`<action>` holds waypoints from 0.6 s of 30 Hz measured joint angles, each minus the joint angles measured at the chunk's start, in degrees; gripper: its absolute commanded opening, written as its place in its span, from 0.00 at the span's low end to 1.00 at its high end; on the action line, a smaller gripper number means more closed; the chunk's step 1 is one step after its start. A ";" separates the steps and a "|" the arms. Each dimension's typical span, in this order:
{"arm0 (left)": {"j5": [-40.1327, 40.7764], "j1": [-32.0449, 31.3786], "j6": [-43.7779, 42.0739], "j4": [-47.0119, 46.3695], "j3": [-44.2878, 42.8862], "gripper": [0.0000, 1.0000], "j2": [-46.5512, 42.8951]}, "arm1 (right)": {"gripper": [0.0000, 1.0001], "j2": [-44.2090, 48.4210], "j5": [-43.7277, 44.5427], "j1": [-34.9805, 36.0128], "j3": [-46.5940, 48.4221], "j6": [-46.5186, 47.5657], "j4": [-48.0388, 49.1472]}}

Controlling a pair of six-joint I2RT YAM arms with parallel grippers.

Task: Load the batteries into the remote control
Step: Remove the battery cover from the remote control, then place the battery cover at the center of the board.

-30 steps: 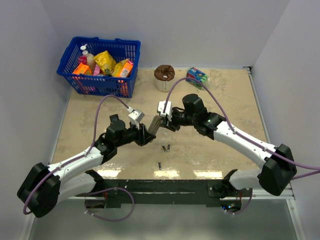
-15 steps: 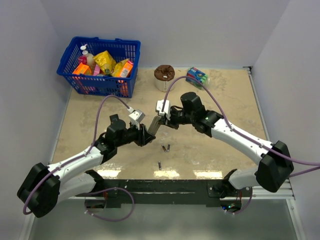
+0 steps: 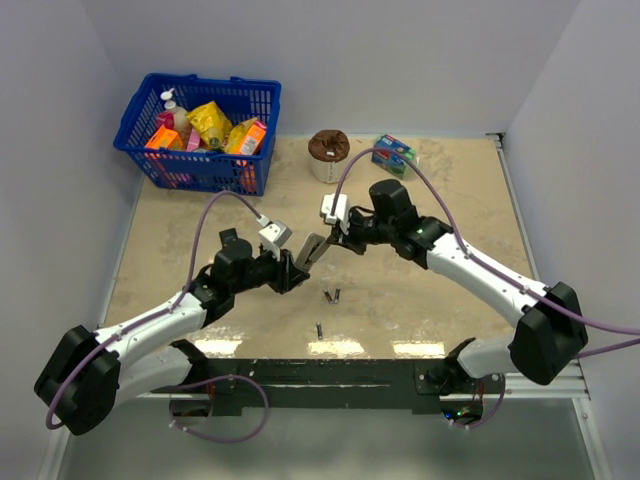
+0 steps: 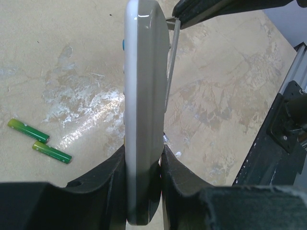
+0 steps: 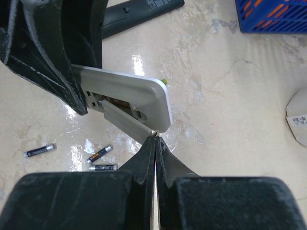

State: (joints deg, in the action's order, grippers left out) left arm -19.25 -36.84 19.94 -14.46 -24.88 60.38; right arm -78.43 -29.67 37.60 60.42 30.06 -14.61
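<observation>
Left gripper (image 3: 291, 272) is clamped on the white remote control (image 3: 312, 250), holding it up over the middle of the table (image 3: 450, 200). The remote's far end points at the right gripper (image 3: 330, 239). That gripper's fingers are pinched tight on the tip of the thin grey battery cover (image 5: 127, 122). A second ago they stood apart at the remote's end; now they've snapped shut and the wrist has drawn back a touch. The batteries (image 3: 331, 296) lie loose toward the near edge, below the remote. The right wrist view shows the opened compartment and a black remote (image 5: 139, 14) beyond; the left wrist view sees the remote only edge-on.
</observation>
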 measured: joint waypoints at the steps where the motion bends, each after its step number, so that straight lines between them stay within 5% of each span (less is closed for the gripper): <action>1: 0.02 0.00 -0.04 0.00 0.00 0.00 0.00 | 0.00 0.00 0.00 -0.33 0.00 -0.07 -0.09; 11: 8.70 0.02 0.50 3.41 0.02 0.00 -1.03 | 0.00 -2.25 2.19 -5.57 0.11 -6.03 -2.40; 18: 18.84 0.59 1.95 4.61 1.20 0.00 -9.94 | 0.00 -6.80 6.25 -9.92 -0.87 -15.58 -3.74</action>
State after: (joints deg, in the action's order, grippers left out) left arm -0.40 -36.25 21.89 -9.85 -23.68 50.43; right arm -85.23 -23.42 27.68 59.55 14.48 -18.35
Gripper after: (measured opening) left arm 0.319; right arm 0.007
